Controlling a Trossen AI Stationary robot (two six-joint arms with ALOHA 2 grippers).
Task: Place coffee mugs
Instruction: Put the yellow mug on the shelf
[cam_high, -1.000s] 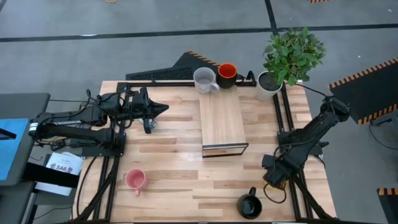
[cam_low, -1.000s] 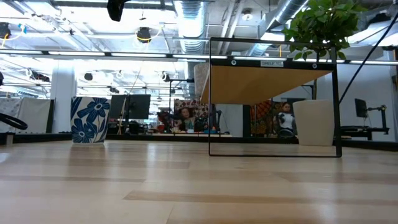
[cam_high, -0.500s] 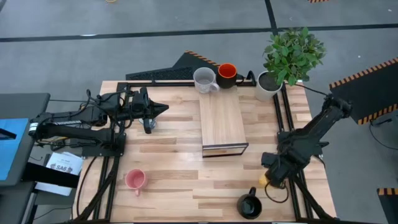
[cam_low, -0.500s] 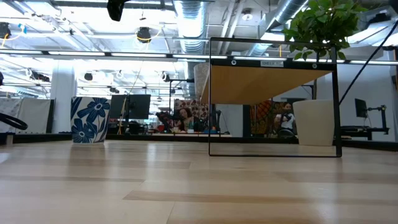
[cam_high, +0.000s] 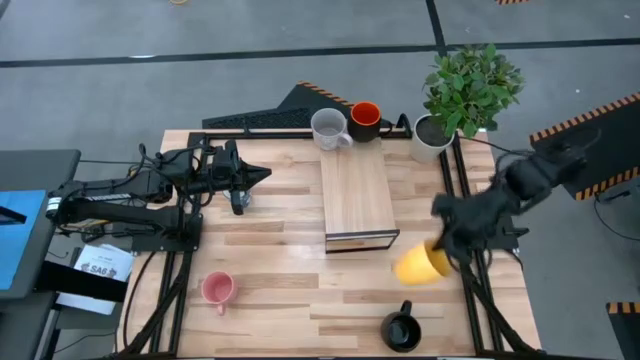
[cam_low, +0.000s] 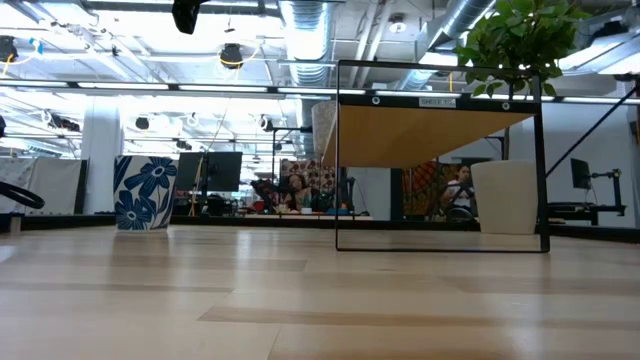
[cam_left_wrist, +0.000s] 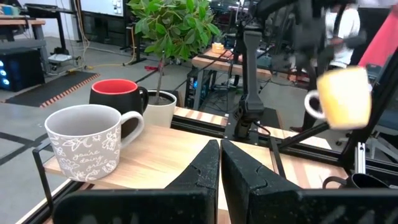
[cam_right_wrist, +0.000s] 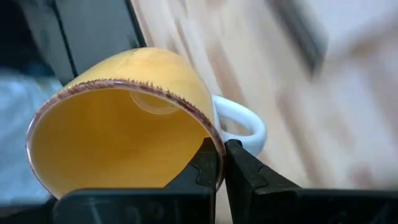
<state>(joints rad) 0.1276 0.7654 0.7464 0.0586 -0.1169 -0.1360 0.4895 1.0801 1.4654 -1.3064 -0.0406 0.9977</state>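
My right gripper is shut on the yellow-orange mug, held in the air over the table's right side; it also shows in the left wrist view. A pale grey mug and a black mug with a red-orange inside stand upright at the far end of a wooden riser. A pink mug stands near left, a glossy black mug at the near edge. A white mug with blue flowers stands on the table. My left gripper is shut and empty at the far left. My right gripper holds the yellow-orange mug by its rim next to the white handle, one finger inside the mug and one outside. The mug is lifted clear of the table and tipped on its side, its mouth toward the wrist.
A white pot with a green plant stands at the far right corner. Black frame rails run along the table's right and left sides. Bare wood lies between the riser and the near edge.
My right gripper has risen from low beside the table's right edge and swung toward the table's middle and far side. It has brought the yellow-orange mug up with it, lifted clear and tipped on its side.
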